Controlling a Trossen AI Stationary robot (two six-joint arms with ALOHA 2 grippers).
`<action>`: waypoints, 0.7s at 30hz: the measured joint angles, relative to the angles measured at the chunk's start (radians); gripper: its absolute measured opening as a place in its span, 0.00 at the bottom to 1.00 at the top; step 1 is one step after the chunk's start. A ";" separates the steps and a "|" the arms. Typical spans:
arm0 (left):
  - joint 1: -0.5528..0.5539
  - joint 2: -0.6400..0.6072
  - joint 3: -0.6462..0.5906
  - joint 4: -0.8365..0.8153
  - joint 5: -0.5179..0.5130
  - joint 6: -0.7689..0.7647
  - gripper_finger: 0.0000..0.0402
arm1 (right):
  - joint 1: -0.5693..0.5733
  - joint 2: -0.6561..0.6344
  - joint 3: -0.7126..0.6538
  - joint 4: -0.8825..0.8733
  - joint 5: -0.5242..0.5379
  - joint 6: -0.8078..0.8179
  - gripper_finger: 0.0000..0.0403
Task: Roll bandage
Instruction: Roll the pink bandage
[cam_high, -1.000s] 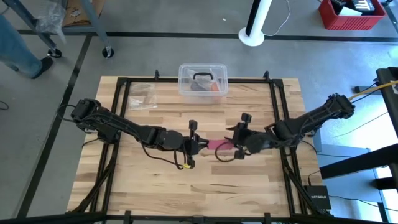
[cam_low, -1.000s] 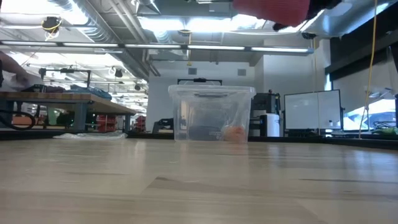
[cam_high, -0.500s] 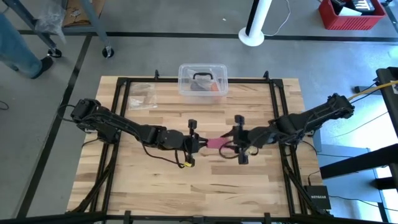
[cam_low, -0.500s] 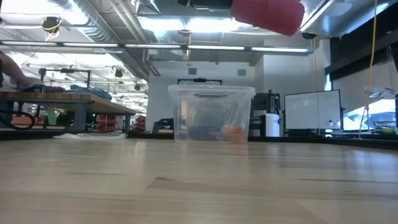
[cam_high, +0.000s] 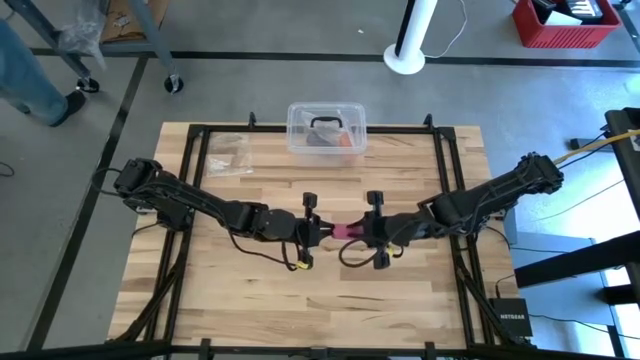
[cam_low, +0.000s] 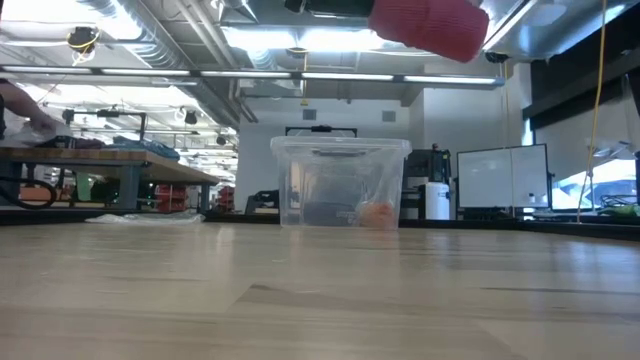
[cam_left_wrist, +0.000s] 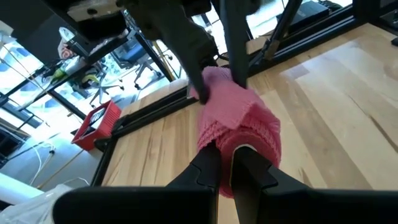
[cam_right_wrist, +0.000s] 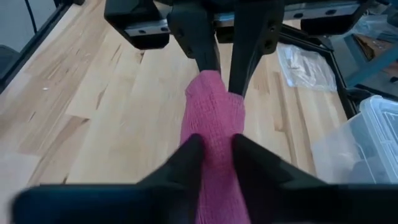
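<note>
Both arms meet mid-table with the bandage (cam_high: 346, 231) hanging between them, lifted off the wood; left gripper (cam_left_wrist: 225, 168) pinches one end, right gripper (cam_right_wrist: 211, 149) squeezes the other; looks mostly bunched into a roll already, maybe just tidying left.

In the low view the bandage (cam_low: 428, 24) is cut off by the picture's upper edge, and only the left gripper holding it shows. In the right wrist view the bandage's near end runs off the picture's lower edge. Past the left gripper (cam_high: 320, 231), the contents of the clear box (cam_high: 326, 129) are too small to tell.
</note>
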 joint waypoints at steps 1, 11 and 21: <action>0.000 0.000 0.000 0.000 0.000 0.000 0.03 | 0.002 -0.005 0.000 0.002 0.000 0.000 0.15; -0.013 0.000 0.000 0.000 -0.009 0.046 0.03 | 0.002 -0.029 0.000 -0.022 0.110 0.008 0.01; -0.028 0.000 0.000 0.012 -0.005 0.099 0.03 | -0.023 -0.042 -0.007 -0.067 0.069 0.087 0.03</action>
